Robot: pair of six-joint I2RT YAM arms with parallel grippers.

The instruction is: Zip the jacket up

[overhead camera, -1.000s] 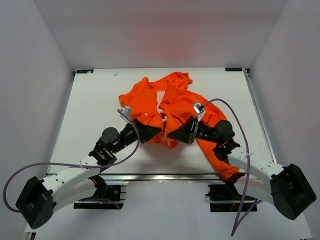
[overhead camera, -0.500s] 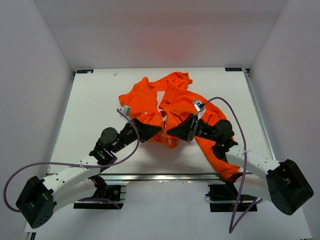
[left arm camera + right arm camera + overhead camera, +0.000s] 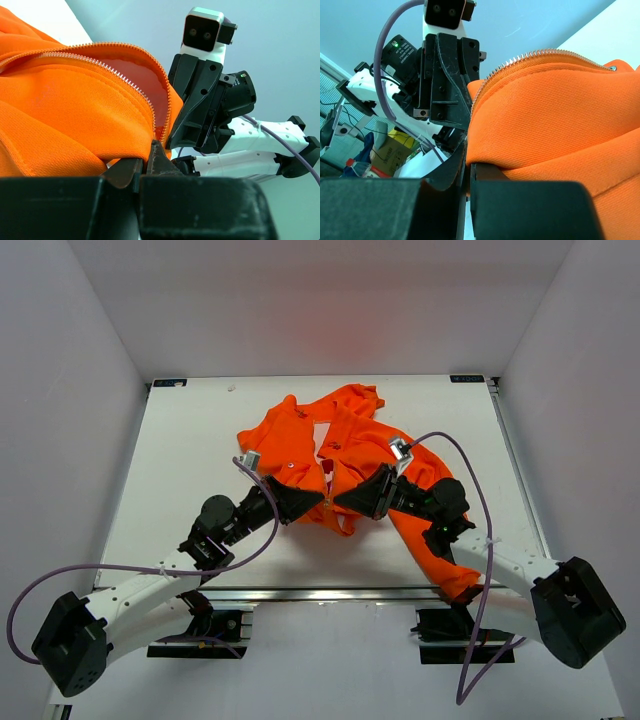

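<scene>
Bright orange jacket (image 3: 345, 445) is laid crumpled mid-desk (image 3: 200, 430), one sleeve trailed toward the right arm's base. A white strip is seen from above, between the jacket's open front edges, any writing on it too small to be read. The unjoined zipper teeth (image 3: 117, 74) are shown in the wrist views, where the jaws of the left gripper (image 3: 149, 161) and right gripper (image 3: 468, 167) are each clamped narrowly on the jacket's front edge. The arrangement is almost unchanged from a second ago.
</scene>
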